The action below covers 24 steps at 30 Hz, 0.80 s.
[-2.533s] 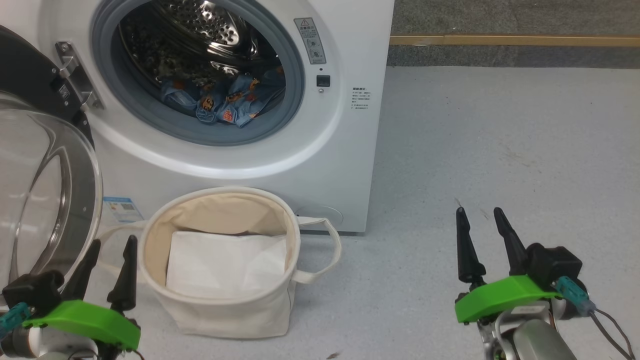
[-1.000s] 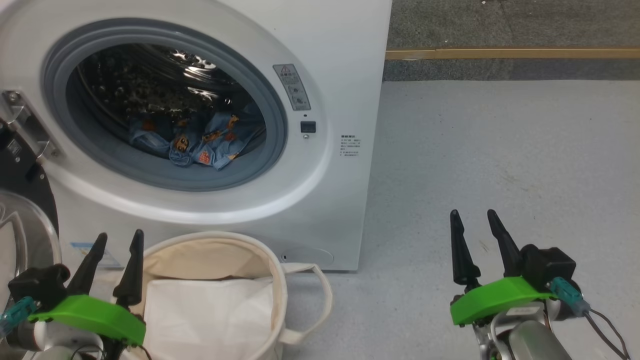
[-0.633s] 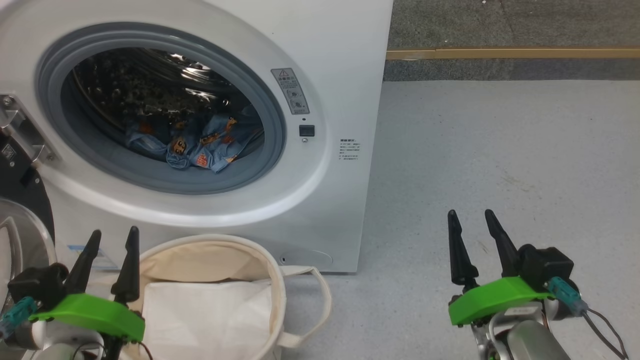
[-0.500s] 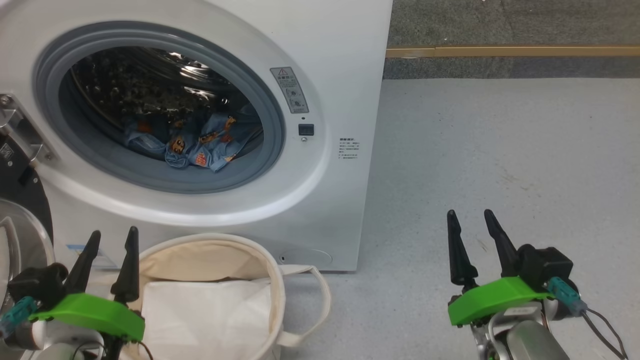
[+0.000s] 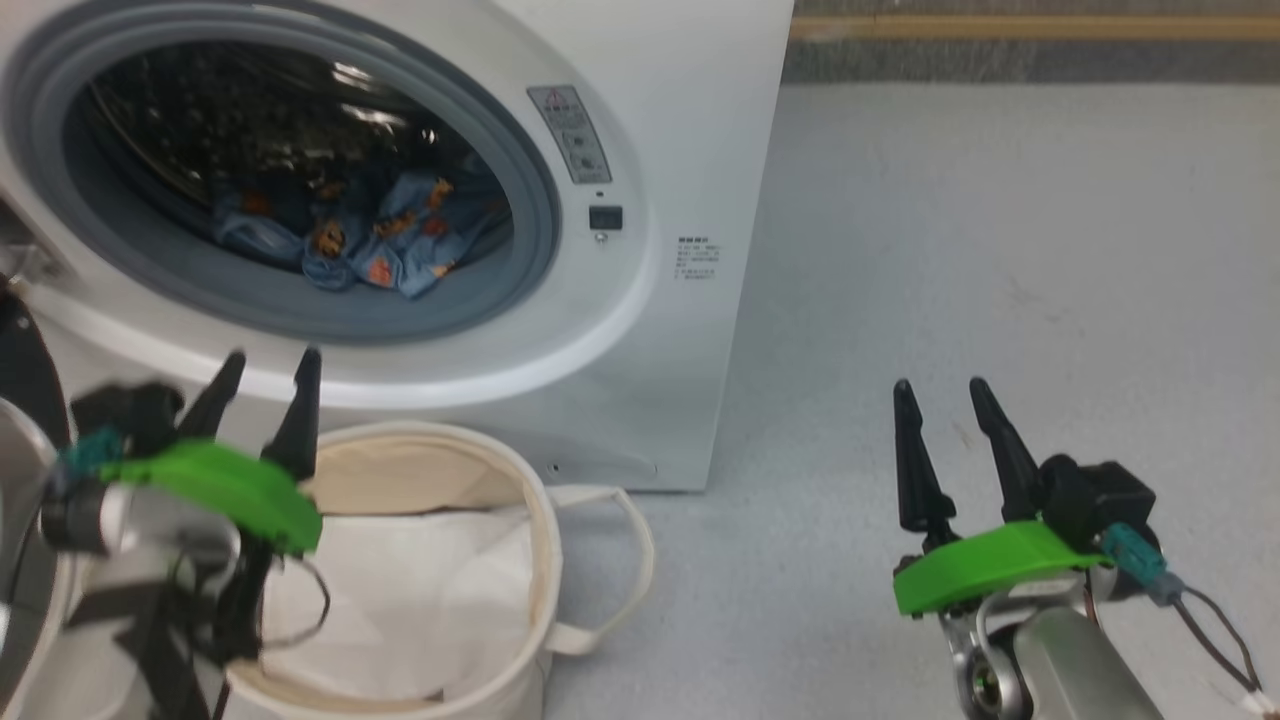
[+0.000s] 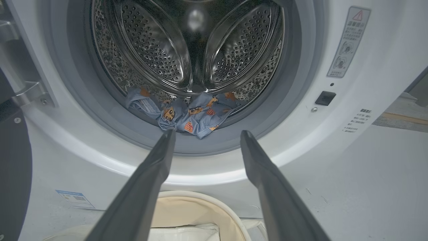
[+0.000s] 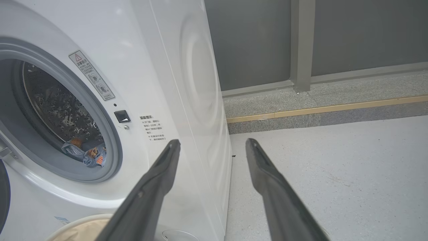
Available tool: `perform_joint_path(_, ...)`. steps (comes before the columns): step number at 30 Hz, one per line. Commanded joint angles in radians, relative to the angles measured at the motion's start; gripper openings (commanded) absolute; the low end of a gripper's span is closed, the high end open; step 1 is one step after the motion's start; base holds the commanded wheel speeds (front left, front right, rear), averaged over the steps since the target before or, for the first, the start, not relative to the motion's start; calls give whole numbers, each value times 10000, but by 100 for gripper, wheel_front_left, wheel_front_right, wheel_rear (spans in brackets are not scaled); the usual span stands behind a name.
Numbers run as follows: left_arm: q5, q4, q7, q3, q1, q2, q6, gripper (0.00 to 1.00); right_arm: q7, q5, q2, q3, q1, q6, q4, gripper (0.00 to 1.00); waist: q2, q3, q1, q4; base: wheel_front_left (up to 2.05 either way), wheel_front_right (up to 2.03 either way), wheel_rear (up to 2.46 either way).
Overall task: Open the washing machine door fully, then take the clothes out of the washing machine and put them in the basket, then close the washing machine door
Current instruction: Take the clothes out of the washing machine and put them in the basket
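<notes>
1. Since the earlier frames, the left gripper (image 5: pixel 272 360) has risen from the lower-left corner of the head view to the left centre, above the basket (image 5: pixel 430 430). Its outline is motion-blurred. The whole view has also shifted, which is camera movement.
2. Left gripper: fingers apart, nothing between them. Right gripper (image 5: pixel 940 385), lower right of the head view: fingers apart and empty, above the floor (image 5: pixel 1000 250).
3. Clothes (image 5: pixel 340 235), upper left of the head view: a crumpled light-blue heap printed with orange and brown figures. It lies at the front bottom of the drum (image 6: pixel 160 57), just behind the grey gasket (image 5: pixel 530 200) of the washing machine (image 5: pixel 680 120).
4. Door (image 5: pixel 15 370), far left edge: swung open.
5. Step in hand, as judged: reaching for the clothes. Pass the fingertips over the gasket lip rather than into it. Keep the fingers spread until they straddle a raised fold, then pinch deep.
6. Basket, lower left: contains a white sheet (image 5: pixel 420 590).
</notes>
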Motion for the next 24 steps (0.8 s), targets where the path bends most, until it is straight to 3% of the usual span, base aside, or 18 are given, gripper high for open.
perform_joint_path(1,120,-17,199,250,-949,277,-11,100,-122,-63,53,248,-467,8,-403,100,0,391,0,-77,0,0,0)
perform_joint_path(7,332,1139,1123,-220,-2707,250,-141,100,-122,-124,53,244,-805,8,-656,100,0,1214,0,-271,0,0,0)
perform_joint_path(15,353,3923,2164,-588,-6093,-98,-345,100,-122,-131,53,235,-1325,8,-1021,100,0,2526,0,-673,0,0,0)
perform_joint_path(24,649,6351,2817,-1011,-8284,213,-522,100,-122,-34,53,125,-1633,8,-1390,100,0,3645,0,-1237,0,0,0)
